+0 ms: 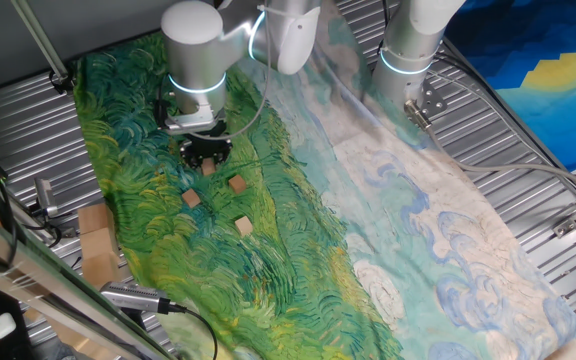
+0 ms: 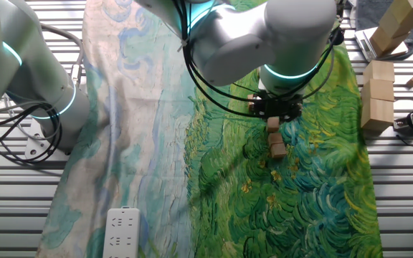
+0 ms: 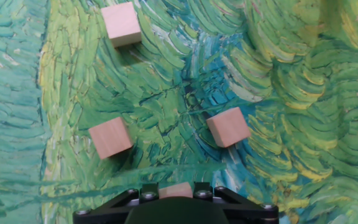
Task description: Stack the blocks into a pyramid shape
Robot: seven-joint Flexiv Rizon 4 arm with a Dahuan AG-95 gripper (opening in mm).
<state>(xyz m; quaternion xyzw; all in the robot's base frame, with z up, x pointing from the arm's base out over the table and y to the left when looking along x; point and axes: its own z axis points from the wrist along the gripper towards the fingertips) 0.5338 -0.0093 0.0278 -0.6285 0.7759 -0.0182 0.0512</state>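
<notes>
The gripper (image 1: pixel 207 157) hangs low over a painted cloth (image 1: pixel 298 200) that drapes the ribbed metal table (image 1: pixel 528 140). The cloth shows thick swirling brush strokes, green and yellow on one half, pale blue and white on the other. The arm (image 2: pixel 264 36) above is smooth, rounded, silver-grey, with glowing teal rings at its joints.

Between the black fingers sits a block (image 1: pixel 208 168), a small plain cube of light wood. In the hand view only its top edge (image 3: pixel 176 190) shows, wedged between the two black jaw mounts with their round screw heads, so the jaws are closed on it. In the other fixed view it (image 2: pixel 272 123) pokes out below the gripper (image 2: pixel 277 109). Whether it touches the cloth cannot be told.

At least five more blocks lie loose on the green part of the cloth, two of them touching. In the hand view three of them are matte, sharp-edged cubes: one far (image 3: pixel 121 23), one at left (image 3: pixel 110 137), one at right (image 3: pixel 228 127). In one fixed view they sit just past the gripper, at (image 1: pixel 237 184), (image 1: pixel 190 199) and (image 1: pixel 243 227).

Larger pale wooden pieces (image 2: pixel 378 93) stand stacked at the table edge. A white power strip (image 2: pixel 122 233) lies on the pale end of the cloth.
</notes>
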